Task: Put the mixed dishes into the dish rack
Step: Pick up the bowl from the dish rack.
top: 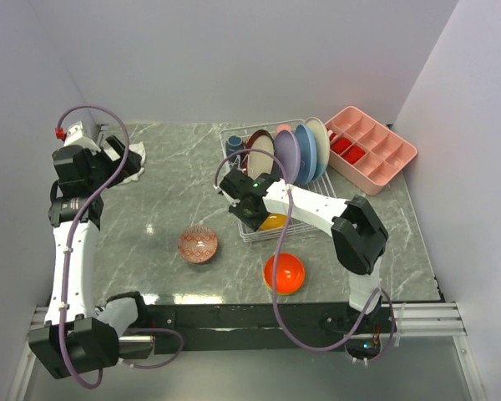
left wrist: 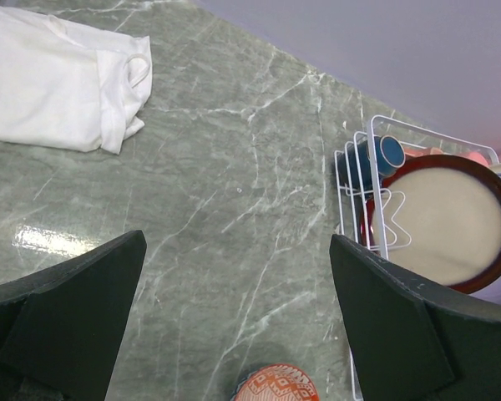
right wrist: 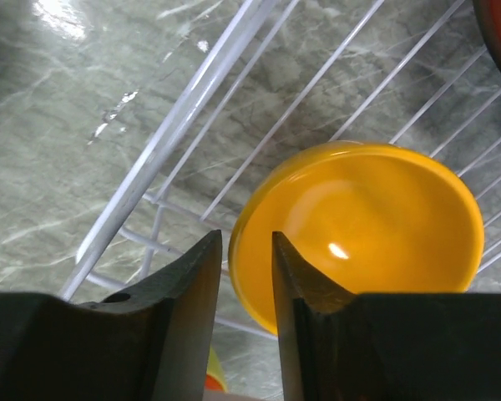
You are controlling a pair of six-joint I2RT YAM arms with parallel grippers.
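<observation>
The white wire dish rack stands at the back centre. On edge in it are a dark-red-rimmed plate, a lavender plate, a blue plate and a cream plate, with a navy cup beside them. My right gripper is low in the rack's near end. Its jaws are closing on the rim of the orange-yellow bowl, which lies on the rack's wires. A patterned pink bowl and a red-orange bowl sit on the table. My left gripper is open and empty above the table.
A white folded cloth lies at the back left, beside my left gripper. A pink compartment tray stands right of the rack. In the left wrist view the rack, the navy cup and the dark-red-rimmed plate show at the right.
</observation>
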